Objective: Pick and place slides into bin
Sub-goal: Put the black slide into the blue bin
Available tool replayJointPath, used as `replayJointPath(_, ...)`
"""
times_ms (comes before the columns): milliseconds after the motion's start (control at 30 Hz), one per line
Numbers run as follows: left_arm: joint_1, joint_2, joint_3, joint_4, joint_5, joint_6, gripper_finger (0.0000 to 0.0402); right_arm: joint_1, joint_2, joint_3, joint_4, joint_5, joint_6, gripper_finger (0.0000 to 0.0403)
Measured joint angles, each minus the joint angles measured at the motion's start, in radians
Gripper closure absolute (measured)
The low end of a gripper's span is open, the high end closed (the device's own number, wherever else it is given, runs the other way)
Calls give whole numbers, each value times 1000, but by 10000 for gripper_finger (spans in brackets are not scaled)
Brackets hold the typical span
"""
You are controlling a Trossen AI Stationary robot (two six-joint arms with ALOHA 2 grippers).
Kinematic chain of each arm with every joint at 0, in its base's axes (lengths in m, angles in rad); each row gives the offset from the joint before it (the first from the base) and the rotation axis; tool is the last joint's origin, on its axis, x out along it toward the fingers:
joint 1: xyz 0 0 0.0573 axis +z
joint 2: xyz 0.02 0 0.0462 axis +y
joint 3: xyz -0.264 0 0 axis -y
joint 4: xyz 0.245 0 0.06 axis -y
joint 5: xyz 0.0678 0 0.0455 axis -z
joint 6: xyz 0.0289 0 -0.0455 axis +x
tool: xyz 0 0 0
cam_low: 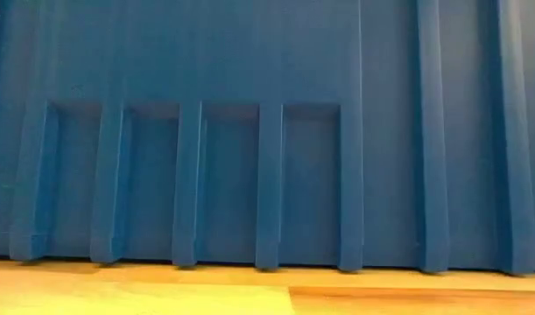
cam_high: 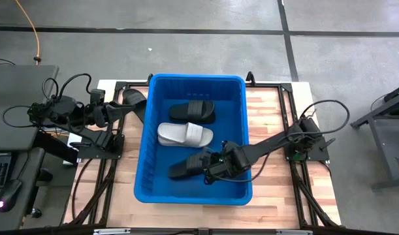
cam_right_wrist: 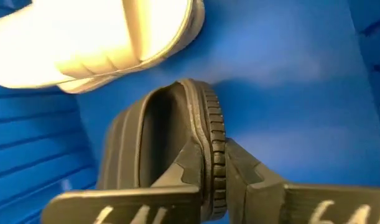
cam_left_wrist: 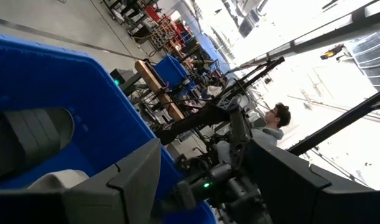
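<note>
Blue plastic fills the middle of the high view: the bin (cam_high: 194, 138) sits on the wooden table (cam_high: 271, 117) with three slides inside, a black slide (cam_high: 193, 111) at the far end, a light grey slide (cam_high: 185, 134) in the middle, and a second black slide (cam_high: 189, 166) nearest the front. The right gripper (cam_high: 212, 166) reaches down into the bin, pinching that front slide by its edge. Off the bin's left side, the left gripper (cam_high: 114, 112) hovers with its jaws apart, right by another black slide (cam_high: 135, 100) lying on the table. Low view, nothing but the bin's ribbed wall (cam_low: 249, 131) above the table. Left wrist view, the bin's rim (cam_left_wrist: 65, 68), and a person (cam_left_wrist: 273, 121) far behind. Right wrist view, fingers (cam_right_wrist: 239, 171) clamped on the black slide's ridged sole edge (cam_right_wrist: 211, 137), the grey slide (cam_right_wrist: 96, 40) just beyond.
</note>
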Motion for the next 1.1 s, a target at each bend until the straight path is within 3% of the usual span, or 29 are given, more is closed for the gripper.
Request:
replayJointPath(200, 0, 0, 0, 0, 0, -3, 167, -9, 51, 0, -27, -159, -40, 361)
replayJointPath(467, 0, 0, 0, 0, 1, -1, 167, -9, 92, -1, -18, -259, -72, 326)
replayJointPath(733, 0, 0, 0, 0, 27, 0, 167, -61, 93, -1, -72, -270, -148, 271)
replayJointPath(1100, 0, 0, 0, 0, 101, 0, 167, -187, 93, -1, -90, -286, -381, 214)
